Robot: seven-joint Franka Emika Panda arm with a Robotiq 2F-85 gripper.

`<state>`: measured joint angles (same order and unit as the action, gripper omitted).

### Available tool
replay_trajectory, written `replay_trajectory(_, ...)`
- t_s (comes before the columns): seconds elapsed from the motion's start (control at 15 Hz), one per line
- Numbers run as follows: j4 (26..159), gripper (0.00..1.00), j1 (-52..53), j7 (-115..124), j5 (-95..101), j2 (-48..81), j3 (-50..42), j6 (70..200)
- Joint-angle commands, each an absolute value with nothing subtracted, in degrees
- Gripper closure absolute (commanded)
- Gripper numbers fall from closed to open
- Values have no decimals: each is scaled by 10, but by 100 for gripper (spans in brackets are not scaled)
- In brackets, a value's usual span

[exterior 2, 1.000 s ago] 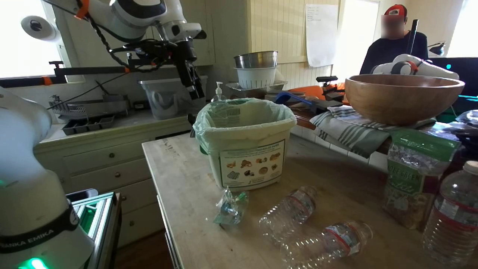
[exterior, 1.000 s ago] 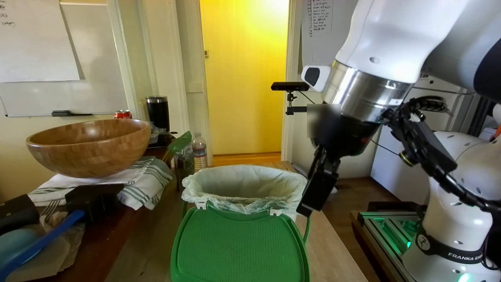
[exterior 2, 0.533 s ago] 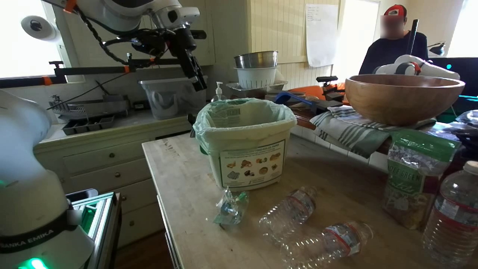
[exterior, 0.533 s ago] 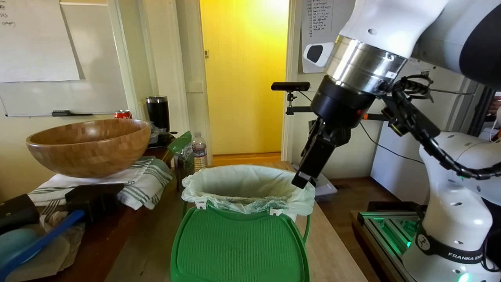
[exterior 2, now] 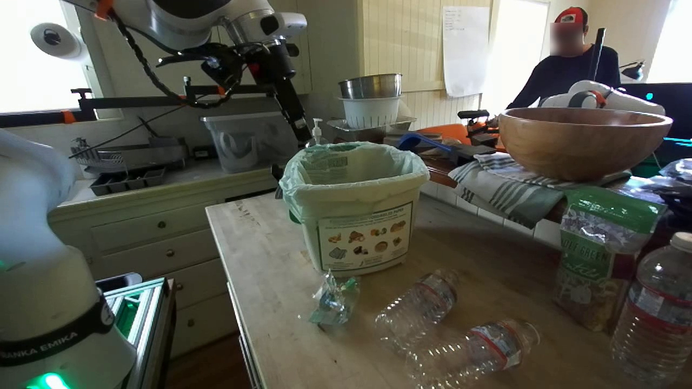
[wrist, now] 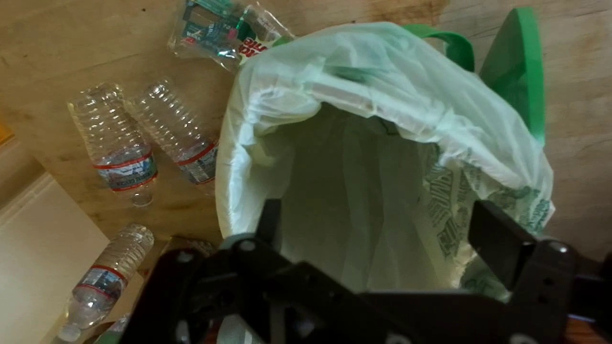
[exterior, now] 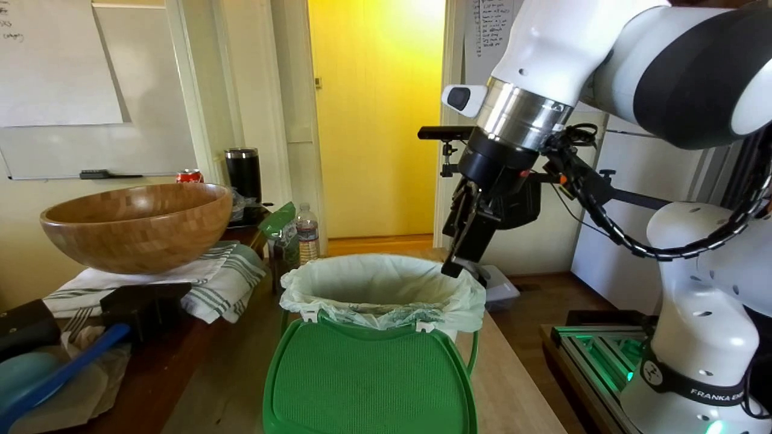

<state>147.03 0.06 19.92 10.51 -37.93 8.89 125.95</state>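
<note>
The gripper (wrist: 380, 224) is spread wide and holds nothing; the bin (exterior 2: 358, 205) is below it, its rounded mouth, in the wrist view, between the jaws. The liner (wrist: 411, 98) is thin, wrinkled, pale green; the lid (exterior: 369, 377) is flat, finely textured. Two clear, ribbed bottles (wrist: 126, 169) lie on the tabletop (exterior 2: 259, 254).

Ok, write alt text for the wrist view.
An open black gripper, holding nothing, points toward the mouth of a bag-lined bin. Two clear bottles lie on a wooden table at left, with plastic packaging at the top and a green lid at upper right.
</note>
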Motion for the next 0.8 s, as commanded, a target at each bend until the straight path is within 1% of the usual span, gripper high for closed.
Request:
replay_trajectory(0.0,1472,0,-6,187,100,-381,90,1261)
replay_trajectory(0.27,1473,0,-6,184,100,-383,90,1261)
replay_trajectory(0.4,1479,0,-24,198,124,-389,95,1301)
replay_trajectory(0.6,1472,0,-86,247,156,-390,95,1365)
replay_trajectory(0.73,1464,0,-117,252,154,-381,78,1394)
